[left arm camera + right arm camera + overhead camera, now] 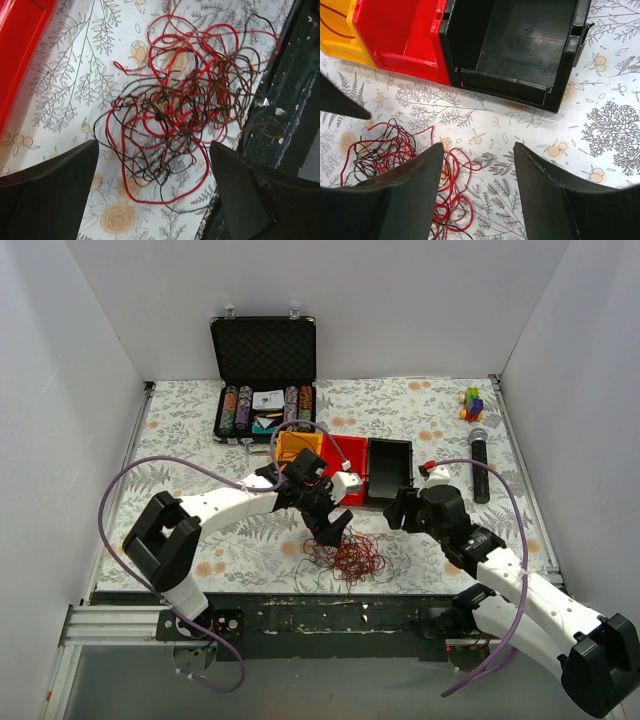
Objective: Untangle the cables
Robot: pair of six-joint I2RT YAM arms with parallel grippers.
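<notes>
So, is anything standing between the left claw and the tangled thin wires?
Nothing visible does. The open left claw hangs directly above the loose tangle of thin red, brown and black wires.

Noted smooth, faintly glossy insulation on the cables [170, 110]. Logged glossy moulded plastic on red bin [395, 30], duller, near-matt plastic on black bin [520, 45]. Recorded matt printed table cover [545, 125]; scuffed, chipped dark paint along front rail [280, 75].

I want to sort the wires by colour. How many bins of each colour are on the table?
Yellow-orange bin: 1
Red bin: 1
Black bin: 1
Total: 3 bins
</notes>
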